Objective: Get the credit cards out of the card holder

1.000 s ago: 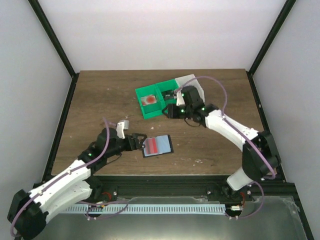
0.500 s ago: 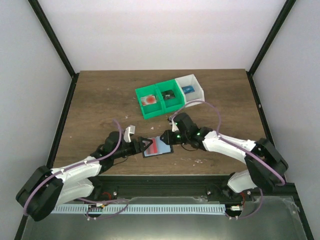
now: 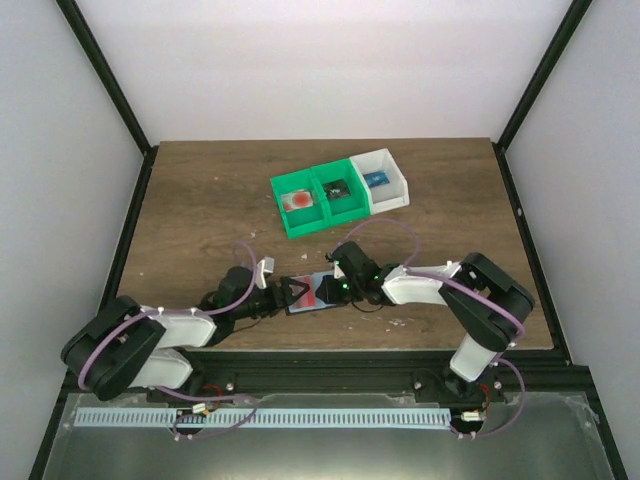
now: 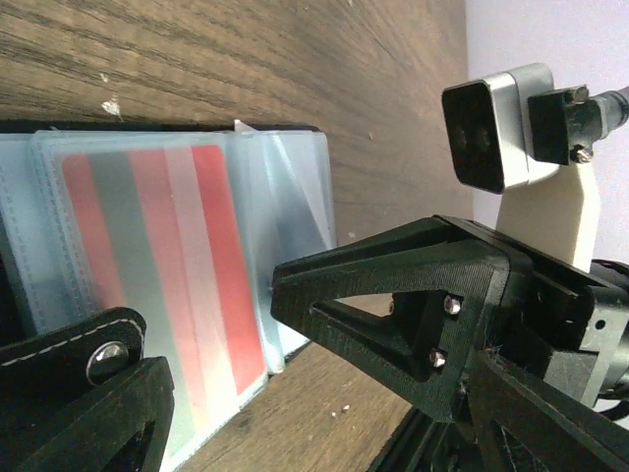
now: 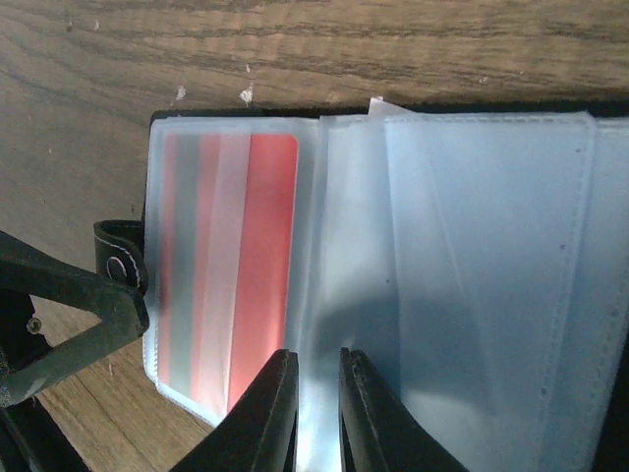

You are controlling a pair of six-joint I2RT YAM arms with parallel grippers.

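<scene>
1 card holder (image 5: 482,246) w/ 1 red card (image 5: 231,265) — L tool (image 4: 211,339) open, R tool (image 5: 317,372): nearly closed.

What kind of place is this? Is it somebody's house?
Probably a robot lab bench, not a house: a left arm and right arm bolted to a table, white walls in a black frame, little sorting bins.

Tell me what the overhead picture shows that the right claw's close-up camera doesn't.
Only overhead: the whole left arm and right arm, plus the green and white bins at the far side of the table. Only the close-up: the holder's clear sleeves, with the pocket beside the card looking empty. Both: the card holder, its red card and the right claw.
</scene>
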